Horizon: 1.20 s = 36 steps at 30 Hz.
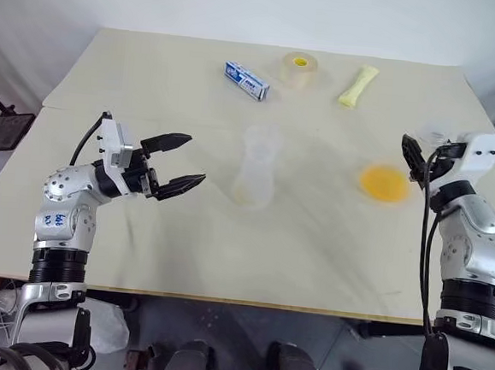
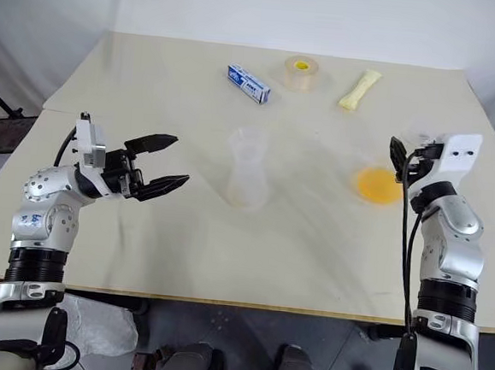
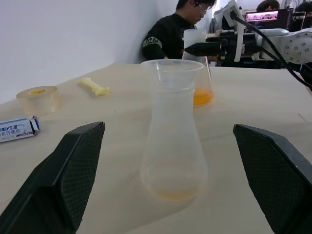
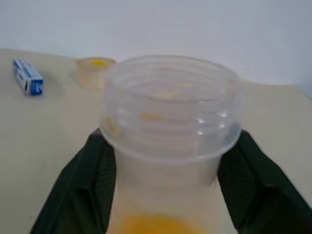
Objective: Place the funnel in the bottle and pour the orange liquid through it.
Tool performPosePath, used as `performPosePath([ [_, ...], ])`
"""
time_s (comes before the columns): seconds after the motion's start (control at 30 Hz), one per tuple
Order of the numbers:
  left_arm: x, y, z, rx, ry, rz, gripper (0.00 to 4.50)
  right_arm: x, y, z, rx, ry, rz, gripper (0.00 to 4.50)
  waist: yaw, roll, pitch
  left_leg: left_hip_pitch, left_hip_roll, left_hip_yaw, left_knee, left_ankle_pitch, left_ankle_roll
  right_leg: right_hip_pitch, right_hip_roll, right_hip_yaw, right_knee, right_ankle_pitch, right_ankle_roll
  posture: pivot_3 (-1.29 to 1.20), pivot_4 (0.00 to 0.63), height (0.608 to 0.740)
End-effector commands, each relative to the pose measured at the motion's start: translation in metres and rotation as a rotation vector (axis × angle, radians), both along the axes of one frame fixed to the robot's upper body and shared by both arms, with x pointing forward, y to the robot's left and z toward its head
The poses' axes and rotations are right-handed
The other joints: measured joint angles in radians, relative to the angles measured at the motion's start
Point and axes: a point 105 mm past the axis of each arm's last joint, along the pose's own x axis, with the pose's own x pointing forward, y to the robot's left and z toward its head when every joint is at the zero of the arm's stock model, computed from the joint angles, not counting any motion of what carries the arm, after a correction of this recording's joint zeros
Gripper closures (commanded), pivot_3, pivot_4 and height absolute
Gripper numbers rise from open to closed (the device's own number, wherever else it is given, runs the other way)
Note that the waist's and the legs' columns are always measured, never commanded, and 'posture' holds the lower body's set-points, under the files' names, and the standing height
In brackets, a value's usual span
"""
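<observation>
The right gripper (image 4: 163,161) clamps a ribbed clear plastic cup (image 4: 168,126) of orange liquid (image 1: 383,183). Mid-bench (image 1: 310,258) stands the frosted, flask-shaped bottle (image 1: 255,175) — funnel (image 3: 171,68) seated in its neck — beside the wide-open, empty left gripper (image 1: 185,161).

Head pair looks down over tabletop (image 1: 310,258); wrist cameras sit low behind each claw, sharing bottle (image 3: 173,131) and cup (image 4: 168,141).
</observation>
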Motion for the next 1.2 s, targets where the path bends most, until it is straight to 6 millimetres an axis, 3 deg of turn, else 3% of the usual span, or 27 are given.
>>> performPosePath([
  [0.03,-0.005,0.001,0.008,0.001,-0.041,-0.015,0.0,-0.011,0.007,0.029,-0.023,-0.1,0.022,2.06,-0.001,0.0,0.0,0.0,0.0,0.0,0.0,0.0,0.0,0.0,0.0,0.0,0.0,0.0,0.0,0.0,0.15,0.74],
  [0.1,-0.004,0.002,0.008,0.003,-0.04,-0.019,0.0,-0.015,0.018,0.042,-0.066,-0.138,0.046,2.06,-0.002,0.0,0.0,0.0,0.0,0.0,0.0,0.0,0.0,0.0,0.0,0.0,0.0,0.0,0.0,0.0,0.15,0.74],
  [0.2,0.0,0.003,0.008,0.005,-0.056,-0.037,0.0,-0.027,0.058,0.073,-0.257,-0.248,0.105,2.06,-0.004,0.0,0.0,0.0,0.0,0.001,-0.001,0.0,0.0,-0.001,0.0,0.0,0.0,0.0,0.0,0.0,0.15,0.74],
  [0.27,0.001,0.003,0.01,-0.01,-0.069,-0.051,0.0,-0.031,0.077,0.082,-0.328,-0.284,0.125,2.06,-0.005,0.0,0.0,0.0,-0.001,0.002,-0.001,0.0,0.0,-0.003,0.0,0.0,0.0,0.0,0.0,0.0,0.15,0.74],
  [0.5,0.009,0.007,0.007,-0.027,-0.053,-0.099,0.0,-0.033,0.131,0.085,-0.513,-0.343,0.156,2.06,-0.002,0.0,0.0,-0.001,-0.002,0.002,0.0,0.0,0.0,-0.003,0.0,0.0,0.001,0.0,0.0,0.0,0.15,0.74],
  [0.6,0.009,0.006,0.005,-0.021,-0.02,-0.167,0.0,-0.029,0.154,0.079,-0.677,-0.359,0.166,2.06,-0.003,0.0,0.0,-0.002,-0.002,0.002,0.0,0.0,0.0,-0.004,0.0,-0.001,0.001,0.0,0.0,0.0,0.15,0.74],
  [0.83,0.016,-0.005,0.002,0.025,-0.009,-0.236,0.0,-0.021,0.177,0.071,-1.019,-0.438,0.104,2.06,-0.006,0.0,0.0,-0.002,-0.002,0.003,-0.001,0.0,0.0,-0.005,0.0,-0.001,0.002,0.0,0.0,0.0,0.15,0.74],
  [1.2,0.017,-0.011,0.003,0.011,-0.016,-0.264,0.0,-0.02,0.201,0.089,-1.258,-0.655,-0.006,2.06,-0.037,0.0,0.0,-0.007,-0.001,0.004,-0.002,0.0,0.0,-0.014,0.0,-0.001,0.007,0.0,0.0,0.0,0.15,0.74],
])
